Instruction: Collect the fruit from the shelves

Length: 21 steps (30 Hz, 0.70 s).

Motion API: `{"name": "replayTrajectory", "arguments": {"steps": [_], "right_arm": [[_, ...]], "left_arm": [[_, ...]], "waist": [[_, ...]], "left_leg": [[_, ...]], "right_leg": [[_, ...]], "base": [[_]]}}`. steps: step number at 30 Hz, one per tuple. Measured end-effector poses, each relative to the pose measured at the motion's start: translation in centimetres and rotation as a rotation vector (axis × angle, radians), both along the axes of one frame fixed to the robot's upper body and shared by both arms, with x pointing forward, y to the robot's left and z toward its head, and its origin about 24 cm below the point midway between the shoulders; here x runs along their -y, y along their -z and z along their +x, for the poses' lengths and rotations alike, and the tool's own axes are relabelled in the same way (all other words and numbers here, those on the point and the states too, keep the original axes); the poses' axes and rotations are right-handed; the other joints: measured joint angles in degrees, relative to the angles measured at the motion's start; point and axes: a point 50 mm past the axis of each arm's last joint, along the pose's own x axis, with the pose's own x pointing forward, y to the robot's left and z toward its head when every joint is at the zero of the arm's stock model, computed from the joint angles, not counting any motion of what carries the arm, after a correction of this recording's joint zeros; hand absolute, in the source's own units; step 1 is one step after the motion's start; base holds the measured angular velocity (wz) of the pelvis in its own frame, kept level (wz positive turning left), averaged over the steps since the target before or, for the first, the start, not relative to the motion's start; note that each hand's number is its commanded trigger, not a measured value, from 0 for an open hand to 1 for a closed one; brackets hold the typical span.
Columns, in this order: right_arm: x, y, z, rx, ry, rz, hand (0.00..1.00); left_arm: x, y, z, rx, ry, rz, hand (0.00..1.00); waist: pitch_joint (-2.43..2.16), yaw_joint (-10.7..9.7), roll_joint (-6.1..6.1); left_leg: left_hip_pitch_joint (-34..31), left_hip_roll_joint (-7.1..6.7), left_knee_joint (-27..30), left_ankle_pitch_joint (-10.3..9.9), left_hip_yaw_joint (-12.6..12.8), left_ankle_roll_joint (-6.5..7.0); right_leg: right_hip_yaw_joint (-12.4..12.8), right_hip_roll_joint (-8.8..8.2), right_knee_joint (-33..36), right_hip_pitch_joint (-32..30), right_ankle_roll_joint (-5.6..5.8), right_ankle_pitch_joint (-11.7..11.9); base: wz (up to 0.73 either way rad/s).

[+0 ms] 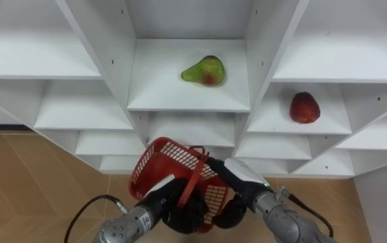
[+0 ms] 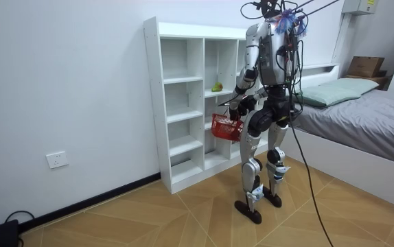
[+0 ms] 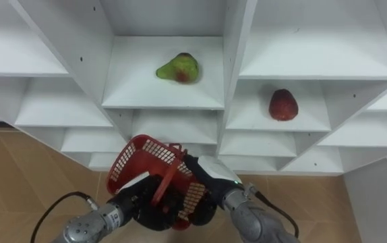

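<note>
**Both hands on the basket, fruit on the shelves**

My left hand (image 1: 174, 206) has its fingers curled round the handle of the red basket (image 1: 170, 158). My right hand (image 1: 232, 210) sits open against the basket's right wall. The basket tilts, its mouth facing up toward the closet (image 1: 106, 40), and nothing shows inside it.

From my eyes, a green pear (image 1: 205, 70) lies on the middle column's shelf, right of centre and back from the front edge. A red fruit (image 1: 305, 107) sits one shelf lower in the right column, close to that shelf's front edge. The basket and my forearms cover the lower shelves and part of the wooden floor (image 1: 32, 182).

The room view adds that I stand upright just before the closet, with the basket at hip height. It also takes in a bed (image 2: 362, 116) behind me and a wall socket (image 2: 57, 159) well off to the room view's left. There my body stands in front of the right column.
</note>
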Motion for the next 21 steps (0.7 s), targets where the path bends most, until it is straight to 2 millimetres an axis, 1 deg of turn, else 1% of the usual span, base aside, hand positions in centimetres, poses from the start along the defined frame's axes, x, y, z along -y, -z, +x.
{"name": "replayTrajectory", "arguments": {"steps": [6, 10, 15, 19, 21], "right_arm": [[0.1, 0.4, -0.5, -0.020, -0.001, -0.003, 0.00], [0.7, 0.7, -0.9, -0.040, 0.001, -0.021, 0.00], [1.3, 0.9, -1.2, -0.056, -0.002, -0.038, 0.00], [1.9, 1.3, -2.5, -0.086, -0.003, -0.046, 0.00], [2.2, 1.2, -2.6, -0.082, -0.006, -0.049, 0.00]], "left_arm": [[-0.1, 0.1, -0.2, -0.005, -0.002, 0.004, 1.00], [-0.4, 0.1, -0.2, -0.002, -0.007, 0.009, 1.00], [-1.2, 0.1, 0.0, 0.007, -0.056, 0.026, 1.00], [-2.5, 1.6, -1.6, -0.063, -0.116, 0.059, 1.00], [-3.2, 1.9, -2.1, -0.084, -0.136, 0.072, 1.00]], "waist": [[0.01, -0.05, -0.01], [-0.01, 0.05, -0.06], [-0.06, 0.05, -0.32], [-0.09, 0.00, -0.92], [-0.15, 0.05, -1.27]], "left_leg": [[0.49, -0.02, 0.09, 0.00, -0.13, 0.00], [1.77, -0.05, -0.13, 0.00, -0.22, -0.01], [2.23, -0.03, -0.26, 0.00, -0.15, -0.01], [5.15, -0.25, -1.63, -0.01, -0.13, -0.01], [5.91, -0.30, -2.01, -0.01, -0.15, -0.01]], "right_leg": [[-0.12, -0.01, -0.22, 0.69, 0.03, -0.02], [-0.39, 0.07, -1.14, 2.44, 0.04, -0.02], [-0.22, 0.12, -1.14, 2.80, 0.04, -0.02], [-0.23, 0.10, -2.20, 5.57, 0.28, -0.22], [-0.25, 0.10, -2.25, 6.19, 0.38, -0.33]], "base": [[0.00], [0.02], [0.00], [0.00], [0.02]]}}
